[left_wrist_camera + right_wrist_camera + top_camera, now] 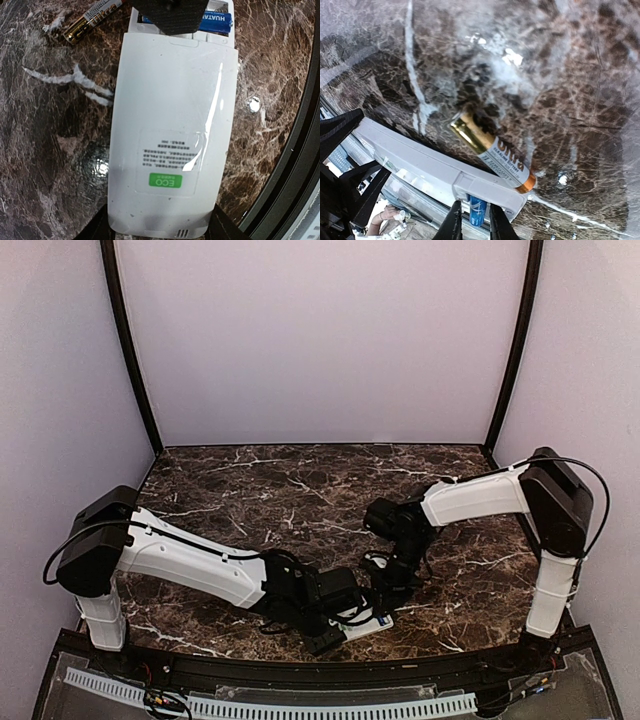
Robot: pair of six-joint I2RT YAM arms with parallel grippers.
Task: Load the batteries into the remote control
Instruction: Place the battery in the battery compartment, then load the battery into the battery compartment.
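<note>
The white remote control lies back up near the table's front edge, with its battery bay open at the far end. My left gripper is shut on the remote's near end, one finger on each long side. A blue battery sits in the bay. My right gripper hangs over it, its fingers slightly apart on either side of the battery with a thin gap at each. In the top view the remote shows between both grippers. The left wrist view shows the blue battery partly under the right finger.
A gold and white battery lies loose on the dark marble table, close beside the remote's open end; it also shows in the left wrist view as the gold battery. The table's black front rim runs just in front of the remote.
</note>
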